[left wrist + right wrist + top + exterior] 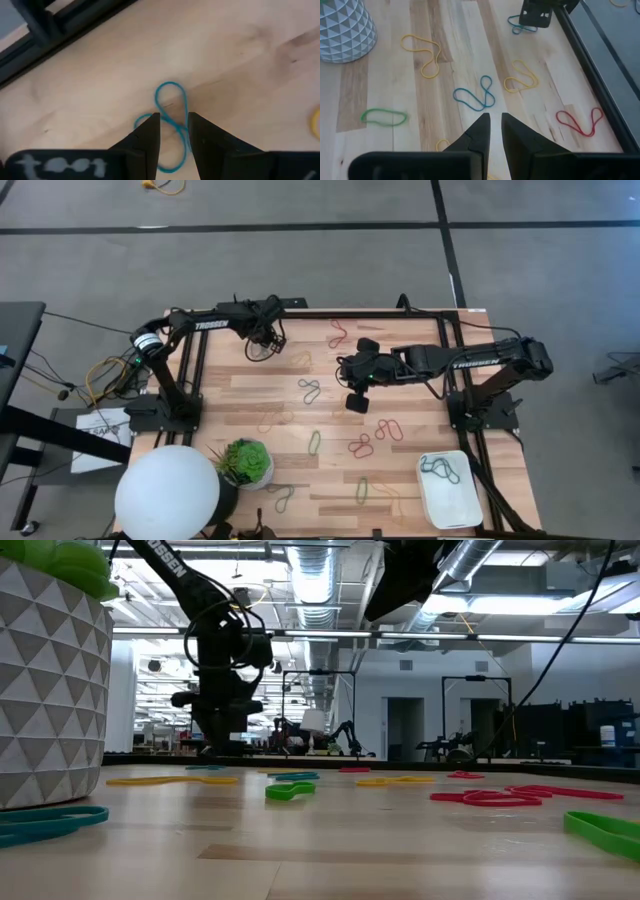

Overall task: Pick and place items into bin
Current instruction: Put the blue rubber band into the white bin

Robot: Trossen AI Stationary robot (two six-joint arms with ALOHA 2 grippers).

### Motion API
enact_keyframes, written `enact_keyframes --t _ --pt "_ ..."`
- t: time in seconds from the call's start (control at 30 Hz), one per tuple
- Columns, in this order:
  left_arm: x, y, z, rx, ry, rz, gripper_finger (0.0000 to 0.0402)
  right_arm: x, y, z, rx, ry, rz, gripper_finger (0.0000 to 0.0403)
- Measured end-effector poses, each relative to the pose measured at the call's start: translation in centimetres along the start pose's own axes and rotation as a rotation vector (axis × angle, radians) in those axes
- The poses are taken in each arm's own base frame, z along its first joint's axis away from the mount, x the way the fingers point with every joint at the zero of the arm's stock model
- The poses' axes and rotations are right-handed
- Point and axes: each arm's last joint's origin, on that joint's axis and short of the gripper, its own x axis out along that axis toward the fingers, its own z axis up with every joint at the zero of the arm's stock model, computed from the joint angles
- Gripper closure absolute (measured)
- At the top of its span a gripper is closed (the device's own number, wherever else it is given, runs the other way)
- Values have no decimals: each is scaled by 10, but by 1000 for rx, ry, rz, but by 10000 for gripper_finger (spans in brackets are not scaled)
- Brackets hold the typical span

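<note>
Rubber-band loops lie flat across the wooden table: a red one (337,335), a teal one (310,390), a green one (314,442), two more red ones (360,446) and others. The white bin (455,505) sits at the near right corner with a dark teal band (440,468) in it. My left gripper (174,125) is down at the table near its far left part, open, its fingers on either side of a twisted teal band (170,97). My right gripper (495,117) hangs above the table's middle over another teal band (476,97), open by a narrow gap and holding nothing. My left gripper comes from above with its fingers astride the teal band's crossed waist (184,125), which runs close along the inner side of one finger (200,137). The band lies flat on the table. Whether a finger touches it, I cannot tell.
A potted plant (245,462) and a large white ball lamp (167,492) stand at the near left corner. Yellow bands (422,52) (521,80), a red one (580,122) and a green one (384,117) lie around the right gripper. A black frame borders the table's far and side edges.
</note>
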Motion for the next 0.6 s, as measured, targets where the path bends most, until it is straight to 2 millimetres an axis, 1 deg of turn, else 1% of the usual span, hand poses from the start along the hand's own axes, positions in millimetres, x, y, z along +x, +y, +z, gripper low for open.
enact_keyframes --t 0.17,0.33,0.5,0.6 --pt "0 -3 1 -37 5 -59 313 0 0 0 -1 0 1 361" --pt "1 -3 -1 -56 -2 -31 313 0 0 0 9 0 1 361" --pt "13 -4 -9 -89 -22 -76 313 0 0 0 15 -1 1 361" --pt "19 -3 -17 -101 -8 -61 313 0 0 0 16 -1 1 361"
